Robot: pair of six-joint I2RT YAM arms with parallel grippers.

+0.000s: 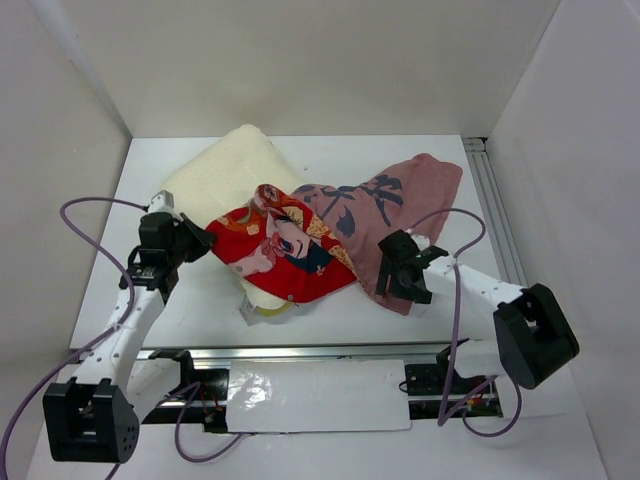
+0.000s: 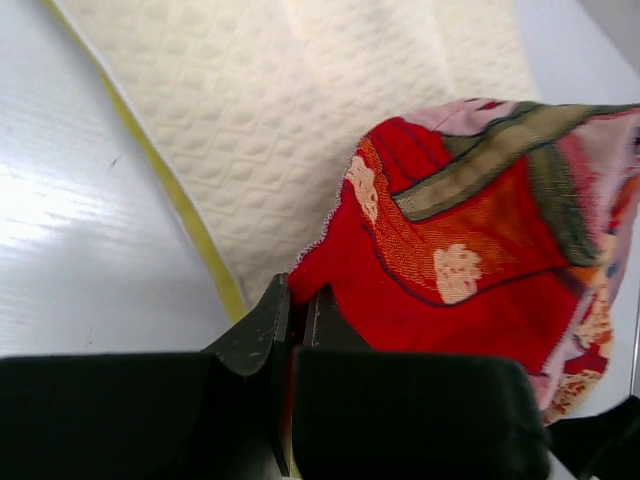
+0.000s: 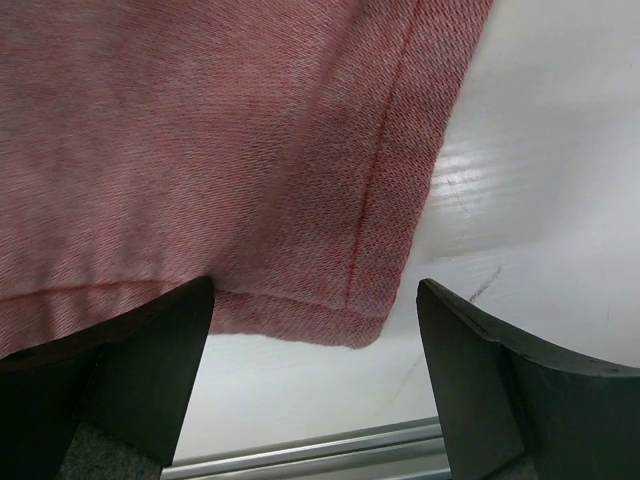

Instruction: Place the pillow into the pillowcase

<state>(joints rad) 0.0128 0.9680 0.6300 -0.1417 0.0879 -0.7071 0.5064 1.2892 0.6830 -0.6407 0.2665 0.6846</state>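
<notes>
From above, the pillowcase [image 1: 300,240] lies draped over the pillow [image 1: 230,165] on the table [image 1: 180,300]; its dark calligraphy is unreadable. In the left wrist view, the left gripper [image 2: 298,300] is pinched on the pillowcase's red edge, beside the pillow's yellow piping. In the right wrist view, the right gripper [image 3: 315,300] is spread wide astride the pink corner and grips nothing.

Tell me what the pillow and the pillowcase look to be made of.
The pillow: soft cream textile, probably quilted, going by its embossed diamond pattern. The pillowcase: thin matte woven cloth, with visible weave and a stitched hem.
</notes>
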